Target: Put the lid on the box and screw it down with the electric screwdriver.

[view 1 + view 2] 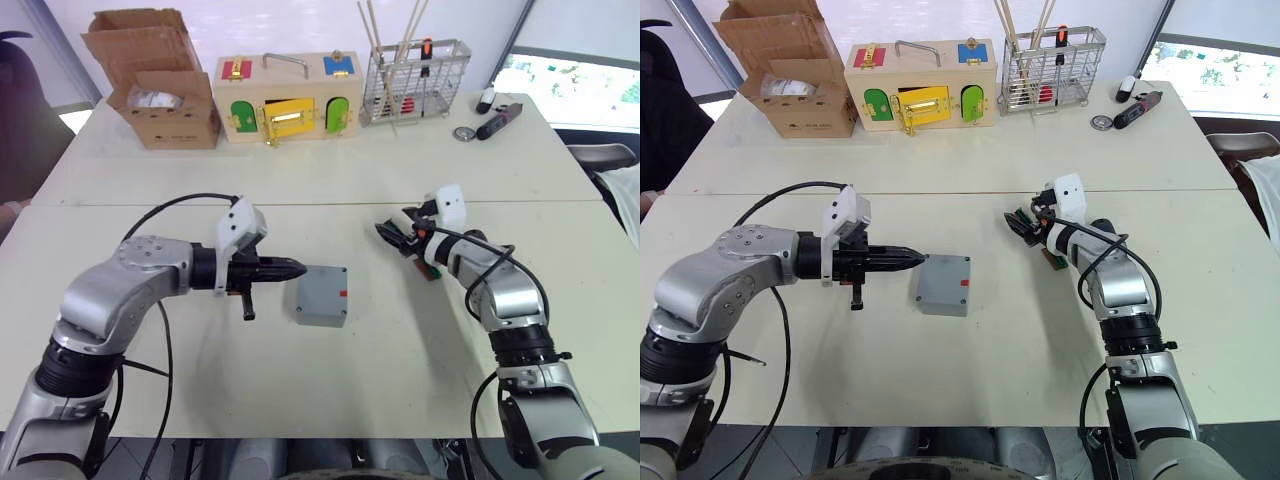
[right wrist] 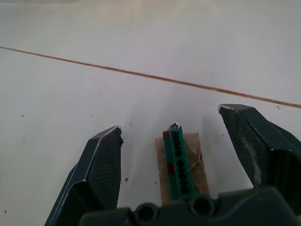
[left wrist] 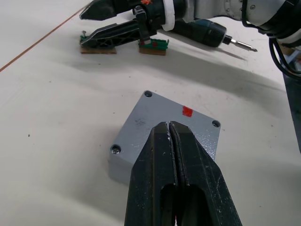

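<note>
Left gripper [image 1: 298,268], pressed together, hovers at the lidded box [image 1: 322,296]; right gripper [image 1: 392,236] spread; no legible writing.

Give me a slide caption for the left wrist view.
Shut left gripper poised over the lidded grey box, right gripper open beyond.

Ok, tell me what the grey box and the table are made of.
The box looks like moulded grey plastic, matt: even colour, soft rounded edges, dull sheen; its lid carries metal-looking screws in the corners. The table has a smooth off-white top, probably laminate or painted board; the core cannot be told.
</note>
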You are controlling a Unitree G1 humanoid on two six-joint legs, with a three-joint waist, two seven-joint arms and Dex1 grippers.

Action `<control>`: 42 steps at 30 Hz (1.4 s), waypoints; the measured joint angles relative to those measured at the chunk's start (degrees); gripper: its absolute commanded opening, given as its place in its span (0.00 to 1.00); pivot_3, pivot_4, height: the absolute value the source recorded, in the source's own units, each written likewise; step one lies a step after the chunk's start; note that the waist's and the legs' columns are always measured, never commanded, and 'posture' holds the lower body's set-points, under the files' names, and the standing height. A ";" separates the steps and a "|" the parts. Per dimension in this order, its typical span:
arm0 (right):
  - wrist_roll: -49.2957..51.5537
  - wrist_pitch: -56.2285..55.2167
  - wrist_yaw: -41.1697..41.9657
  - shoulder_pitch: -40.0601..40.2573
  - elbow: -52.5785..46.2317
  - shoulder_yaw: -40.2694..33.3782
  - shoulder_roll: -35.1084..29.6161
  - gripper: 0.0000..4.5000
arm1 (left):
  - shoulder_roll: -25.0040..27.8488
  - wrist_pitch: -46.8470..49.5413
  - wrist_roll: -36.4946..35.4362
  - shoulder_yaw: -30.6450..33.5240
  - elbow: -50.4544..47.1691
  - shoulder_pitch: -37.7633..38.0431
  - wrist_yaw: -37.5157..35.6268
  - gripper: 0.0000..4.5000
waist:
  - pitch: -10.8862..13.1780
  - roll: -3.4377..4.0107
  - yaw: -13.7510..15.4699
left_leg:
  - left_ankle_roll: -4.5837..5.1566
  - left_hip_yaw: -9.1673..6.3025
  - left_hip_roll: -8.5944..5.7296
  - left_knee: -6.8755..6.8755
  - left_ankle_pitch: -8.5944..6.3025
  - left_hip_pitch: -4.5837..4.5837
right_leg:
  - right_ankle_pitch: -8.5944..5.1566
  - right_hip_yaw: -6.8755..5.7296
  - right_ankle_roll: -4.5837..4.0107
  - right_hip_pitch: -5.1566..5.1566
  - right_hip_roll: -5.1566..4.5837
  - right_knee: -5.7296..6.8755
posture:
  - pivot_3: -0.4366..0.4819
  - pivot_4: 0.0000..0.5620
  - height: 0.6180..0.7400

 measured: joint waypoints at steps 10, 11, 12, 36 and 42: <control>-0.99 -0.35 -0.51 0.32 0.42 0.28 0.49 0.53 | 0.00 -0.39 0.05 -0.71 0.38 0.01 0.16 0.00 | 0.00 0.00 0.00 | 0.00 0.00 0.00 0.00 0.00 0.00 | 0.00 0.00 0.00 0.00 0.00 0.00 | 0.48 0.27 1.00; -0.98 -0.38 -0.51 0.31 0.57 0.28 0.61 0.47 | 0.01 -0.39 0.05 -0.71 0.38 0.02 0.18 0.00 | 0.00 0.00 0.00 | 0.00 0.00 0.00 0.00 0.00 0.00 | 0.00 0.00 0.00 0.00 0.00 0.00 | 0.48 0.27 1.00; -0.98 -0.42 -0.52 0.31 0.76 0.28 0.77 0.47 | 0.01 -0.43 0.07 -0.71 0.38 0.04 0.21 0.00 | 0.00 0.00 -0.01 | 0.00 0.00 0.00 0.00 0.00 0.00 | 0.00 0.00 0.00 0.00 0.00 0.00 | 0.48 0.27 1.00; -0.95 -2.29 -2.06 -0.39 2.52 -0.01 2.15 0.01 | 0.19 -1.48 1.71 -2.00 0.49 0.59 0.22 0.00 | 0.00 0.00 0.00 | 0.00 0.00 0.00 0.00 0.00 0.00 | 0.00 0.00 0.00 0.00 0.00 0.01 | 0.48 0.27 1.00; -0.95 -2.29 -2.07 -0.39 2.52 -0.01 2.14 0.01 | 0.19 -1.50 1.76 -2.09 0.49 0.62 0.22 0.00 | 0.00 0.00 -0.01 | 0.00 0.00 0.00 0.00 0.00 0.00 | 0.00 0.00 0.00 0.00 0.01 0.01 | 0.48 0.27 1.00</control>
